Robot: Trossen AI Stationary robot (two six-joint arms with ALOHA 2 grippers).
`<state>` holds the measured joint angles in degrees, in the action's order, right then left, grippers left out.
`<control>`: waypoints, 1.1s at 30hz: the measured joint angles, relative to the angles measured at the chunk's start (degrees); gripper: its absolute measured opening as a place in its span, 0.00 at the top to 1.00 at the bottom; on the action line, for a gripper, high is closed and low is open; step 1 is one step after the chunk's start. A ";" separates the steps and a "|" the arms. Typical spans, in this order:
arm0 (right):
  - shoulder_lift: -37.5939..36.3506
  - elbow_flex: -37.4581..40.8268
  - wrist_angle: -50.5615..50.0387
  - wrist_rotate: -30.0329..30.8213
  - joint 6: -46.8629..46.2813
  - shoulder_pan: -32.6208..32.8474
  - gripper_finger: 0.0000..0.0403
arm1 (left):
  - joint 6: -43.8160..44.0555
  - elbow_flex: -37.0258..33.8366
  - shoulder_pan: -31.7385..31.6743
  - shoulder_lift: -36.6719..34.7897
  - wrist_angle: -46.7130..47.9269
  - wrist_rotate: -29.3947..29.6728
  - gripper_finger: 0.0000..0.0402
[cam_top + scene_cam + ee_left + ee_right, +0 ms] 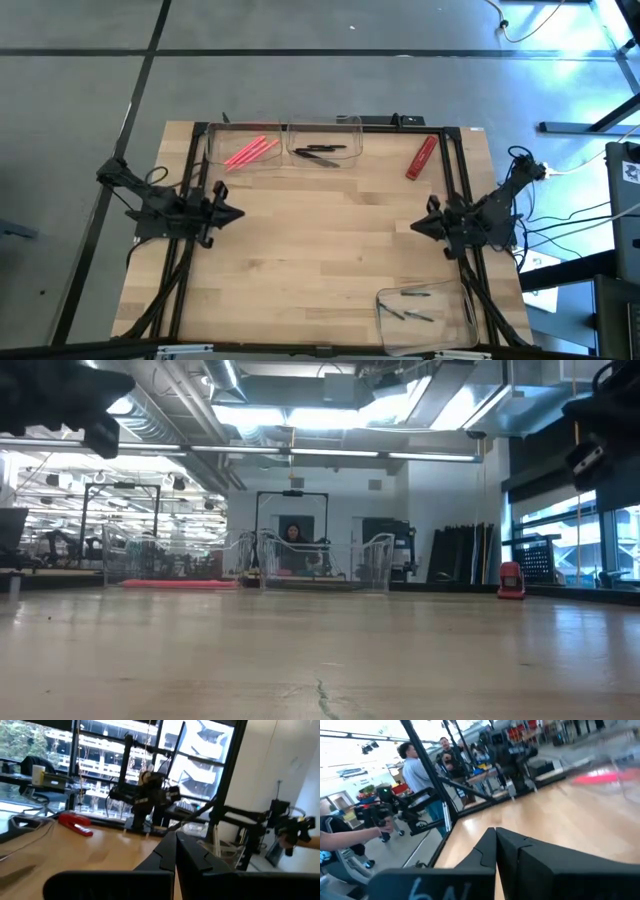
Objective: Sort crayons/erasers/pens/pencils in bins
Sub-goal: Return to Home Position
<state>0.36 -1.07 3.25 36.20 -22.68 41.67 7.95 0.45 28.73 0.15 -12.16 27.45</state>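
I think the sorting is done. The pink crayons (250, 152) lie in the upper left bin (211, 146). The black pens (322, 153) lie in the top middle bin (359, 140), right beside it. The green-grey sticks (414, 305) lie in the lower right bin (420, 336). I can see no loose stick on the table (320, 260).

A red stapler (421, 157) lies on the wood at the upper right, outside every bin.

The left gripper (238, 213) hangs at the left side, fingers pressed together, holding nothing. The right gripper (414, 227) hangs at the right side, fingers together too, and empty. Nothing stands between them. People (417, 775) stand in the room past the table.
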 joint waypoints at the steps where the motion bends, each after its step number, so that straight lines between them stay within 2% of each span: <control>1: -0.03 0.12 0.78 0.06 1.84 0.00 1.00 | -0.03 0.00 0.00 0.01 0.71 0.19 1.00; 7: -0.26 0.32 0.96 0.16 10.55 0.00 1.00 | -5.95 0.00 0.00 -0.01 2.82 2.97 1.00; 11: 0.00 0.32 0.47 0.76 15.48 0.00 0.98 | -6.58 0.00 0.00 -0.01 6.81 6.24 1.00; 14: 0.00 0.32 0.49 2.81 18.54 0.00 0.96 | -6.58 0.00 0.00 -0.01 7.85 6.53 0.99; 19: 0.01 0.32 0.50 6.10 18.21 0.00 0.95 | -6.14 0.00 0.00 -0.01 7.95 6.46 0.99; 33: 0.00 0.32 0.50 6.22 18.64 0.00 0.95 | -5.51 0.00 0.00 -0.01 7.98 6.40 0.95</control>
<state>0.36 -0.75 3.75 42.41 -4.03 41.67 2.44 0.45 28.73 0.14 -4.18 33.84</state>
